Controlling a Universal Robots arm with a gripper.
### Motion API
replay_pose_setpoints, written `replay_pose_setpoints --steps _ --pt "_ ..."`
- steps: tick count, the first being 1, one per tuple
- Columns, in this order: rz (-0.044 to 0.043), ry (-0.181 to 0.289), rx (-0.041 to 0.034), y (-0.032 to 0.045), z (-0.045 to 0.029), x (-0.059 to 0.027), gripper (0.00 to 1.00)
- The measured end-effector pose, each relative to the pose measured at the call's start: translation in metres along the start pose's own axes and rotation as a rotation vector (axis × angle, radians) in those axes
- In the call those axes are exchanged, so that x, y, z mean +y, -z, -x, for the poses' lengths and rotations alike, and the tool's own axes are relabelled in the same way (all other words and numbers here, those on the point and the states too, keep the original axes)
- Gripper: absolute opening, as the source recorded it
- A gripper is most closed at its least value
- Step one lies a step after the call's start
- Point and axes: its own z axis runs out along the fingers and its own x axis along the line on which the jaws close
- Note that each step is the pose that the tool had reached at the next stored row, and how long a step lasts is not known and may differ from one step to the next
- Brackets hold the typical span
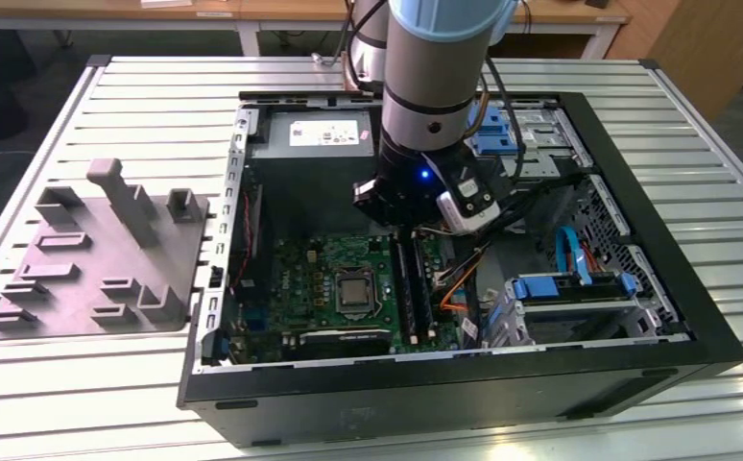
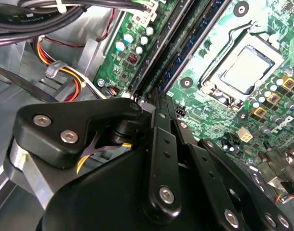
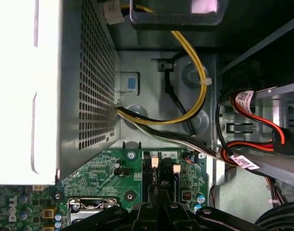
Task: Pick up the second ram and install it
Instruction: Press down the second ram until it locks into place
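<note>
The exterior view looks steeply down from above the front edge of the slatted metal table (image 1: 115,384), taking in the whole open computer case (image 1: 474,384). Both wrist views sit low inside that case, close over the motherboard (image 2: 262,29), which both share (image 3: 108,171).

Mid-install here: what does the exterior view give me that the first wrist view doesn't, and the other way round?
Exterior view alone: the whole open computer case on the slatted table, the grey fixture tray at the exterior view's left, and the arm reaching down into the case. First wrist view alone: the perforated metal box, the yellow cable bundle and the red cables up close. Shared: the green motherboard and the memory slots below the gripper.
</note>
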Motion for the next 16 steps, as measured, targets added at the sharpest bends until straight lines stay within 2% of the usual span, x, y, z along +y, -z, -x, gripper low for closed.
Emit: replay_pose_setpoints --steps 16 --pt "0.0 0.0 0.0 -0.0035 -0.0012 0.0011 0.1"
